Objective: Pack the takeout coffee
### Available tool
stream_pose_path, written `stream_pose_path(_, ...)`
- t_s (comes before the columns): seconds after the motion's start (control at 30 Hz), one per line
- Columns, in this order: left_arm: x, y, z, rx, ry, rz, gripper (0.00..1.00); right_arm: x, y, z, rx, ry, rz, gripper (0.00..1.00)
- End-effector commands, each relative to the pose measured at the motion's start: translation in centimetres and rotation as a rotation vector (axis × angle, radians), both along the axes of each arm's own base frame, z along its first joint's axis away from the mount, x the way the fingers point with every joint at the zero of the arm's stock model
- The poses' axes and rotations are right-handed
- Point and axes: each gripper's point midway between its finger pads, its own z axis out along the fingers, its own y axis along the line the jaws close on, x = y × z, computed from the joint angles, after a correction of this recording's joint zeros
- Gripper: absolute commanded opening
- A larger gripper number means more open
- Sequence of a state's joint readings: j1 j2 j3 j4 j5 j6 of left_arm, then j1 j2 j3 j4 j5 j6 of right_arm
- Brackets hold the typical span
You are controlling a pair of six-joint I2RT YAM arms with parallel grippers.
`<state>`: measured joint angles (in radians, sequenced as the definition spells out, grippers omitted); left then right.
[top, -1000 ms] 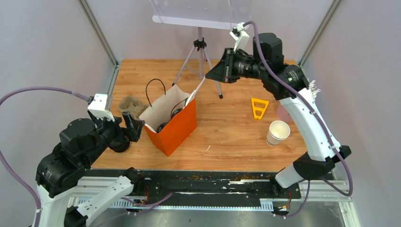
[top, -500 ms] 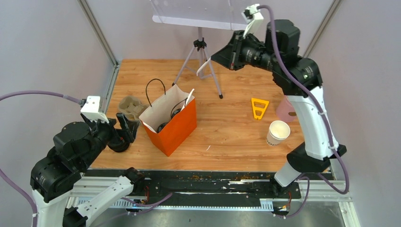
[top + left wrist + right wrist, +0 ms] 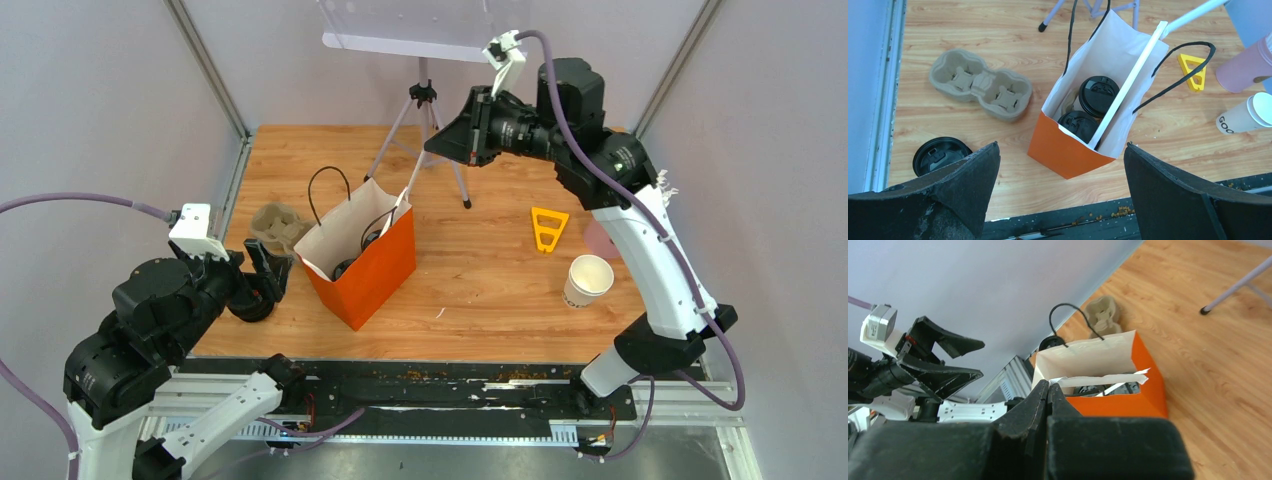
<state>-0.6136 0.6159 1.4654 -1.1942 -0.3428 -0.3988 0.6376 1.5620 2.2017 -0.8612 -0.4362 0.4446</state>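
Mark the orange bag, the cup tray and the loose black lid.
orange bag (image 3: 1062, 157), left wrist view, on its orange front wall.
cup tray (image 3: 980, 87), left wrist view, on the bridge between its two wells.
loose black lid (image 3: 939, 154), left wrist view, on its top face.

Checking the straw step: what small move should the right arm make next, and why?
Probably lower a little and open the right gripper. It is shut on the white straw, whose lower end is only about at the orange bag's rim; releasing should drop it in.
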Motion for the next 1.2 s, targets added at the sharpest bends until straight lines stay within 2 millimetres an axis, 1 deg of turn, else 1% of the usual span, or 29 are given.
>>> stream_pose_path(0.0, 0.1, 0.0, 1.0, -0.022, -0.026, 0.002, 1.0, -1.6, 2.7, 1.5, 0.08, -0.023, 0.099, 0.0)
stream_pose_path(0.1, 0.0, 0.1, 1.0, -0.022, -0.029, 0.006, 1.0, -1.7, 3.6, 1.6, 0.086, -0.015, 0.114, 0.0)
stream_pose_path(0.2, 0.0, 0.2, 1.1, -0.018, -0.033, 0.008, 1.0, -1.6, 4.0, 1.7, 0.084, -0.005, 0.118, 0.0)
stream_pose_path(0.37, -0.1, 0.5, 0.9, -0.008, -0.03, 0.016, 1.0, -1.4, 3.2, 2.9, 0.074, -0.046, 0.078, 0.0)
stream_pose_path(0.57, 0.2, 0.1, 0.9, -0.015, -0.028, 0.012, 1.0, -1.0, 1.8, 4.6, 0.092, -0.097, -0.004, 0.0)
stream_pose_path(0.67, 0.2, -0.1, 1.0, -0.029, -0.03, 0.006, 1.0, -1.4, 1.9, 5.1, 0.12, -0.092, 0.01, 0.0)
stream_pose_path(0.77, 0.2, -0.3, 1.0, -0.031, -0.026, 0.001, 1.0, -2.0, 2.8, 5.0, 0.149, -0.057, 0.059, 0.0)
stream_pose_path(0.83, 0.2, -0.2, 0.9, -0.031, -0.025, 0.002, 1.0, -2.3, 3.5, 4.5, 0.152, -0.037, 0.087, 0.0)
stream_pose_path(0.97, 0.2, -0.1, 0.9, -0.027, -0.028, 0.006, 1.0, -2.9, 5.3, 2.6, 0.154, 0.039, 0.144, 0.0)
stream_pose_path(1.07, 0.1, 0.0, 0.8, -0.028, -0.026, 0.012, 1.0, -3.4, 7.0, 0.5, 0.131, 0.103, 0.18, 0.0)
stream_pose_path(1.17, 0.1, 0.1, 0.6, -0.032, -0.023, 0.017, 1.0, -4.1, 8.9, -1.1, 0.137, 0.166, 0.237, 0.0)
